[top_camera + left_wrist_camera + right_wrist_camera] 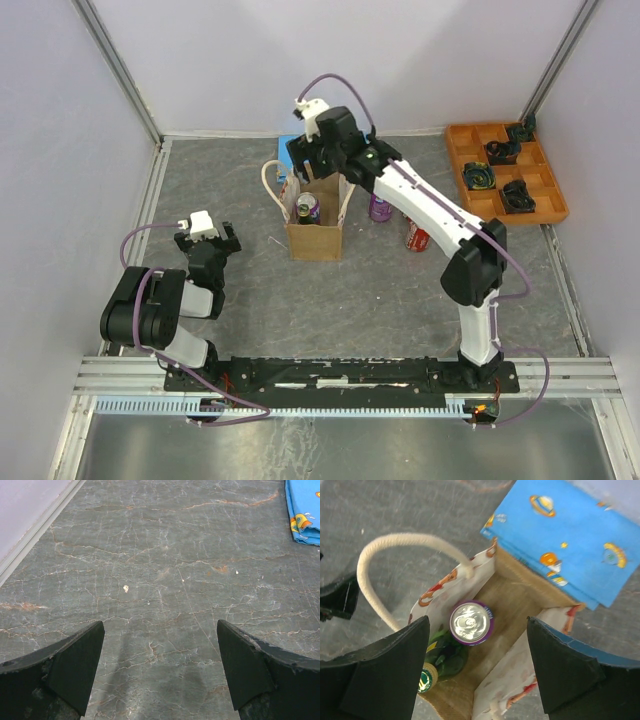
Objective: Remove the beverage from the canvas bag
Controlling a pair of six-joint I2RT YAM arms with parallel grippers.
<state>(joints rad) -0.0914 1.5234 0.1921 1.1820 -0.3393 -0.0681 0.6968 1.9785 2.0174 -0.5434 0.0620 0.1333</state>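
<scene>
The tan canvas bag point(316, 238) stands upright mid-table with a cream rope handle point(268, 180). Inside it stand a purple can point(307, 207) with a silver top and a green bottle. In the right wrist view the bag point(520, 605) is open below, with the purple can point(471, 623) and the green bottle point(444, 657) with its gold cap inside. My right gripper point(477, 667) is open, hovering just above the bag's mouth point(318, 172). My left gripper point(207, 243) is open and empty over bare table at the left point(160, 675).
A flat blue cloth point(570, 535) lies behind the bag. A purple can point(380, 208) and a red can point(418, 238) stand on the table to the bag's right. An orange tray point(470, 135) with dark parts sits at the back right. Walls enclose the table.
</scene>
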